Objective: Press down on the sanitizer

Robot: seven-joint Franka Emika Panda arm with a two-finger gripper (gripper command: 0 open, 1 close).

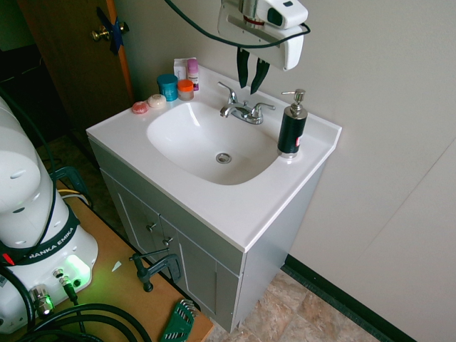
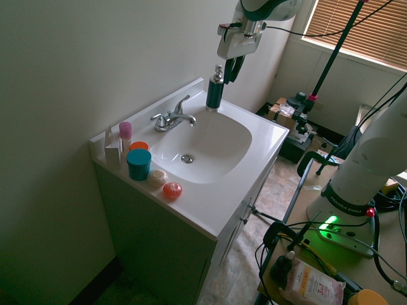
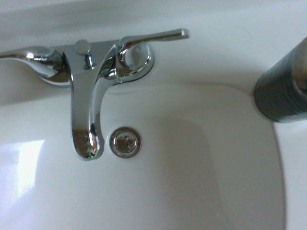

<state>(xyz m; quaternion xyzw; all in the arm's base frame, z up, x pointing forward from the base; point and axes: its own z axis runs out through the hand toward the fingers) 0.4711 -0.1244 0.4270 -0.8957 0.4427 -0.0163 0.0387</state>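
The sanitizer is a black pump bottle with a silver head and spout. It stands upright on the back right corner of the white vanity top, and also shows in the second exterior view. My gripper hangs in the air above the chrome faucet, off to the side of the bottle and not touching it. Its dark fingers are slightly parted with nothing between them. In the wrist view the bottle is a blurred dark cylinder beside the faucet.
The basin with its drain lies in front of the faucet. Several small items crowd the back left corner: a teal jar, an orange-lidded jar, a pink-capped bottle and two soaps. The wall rises close behind.
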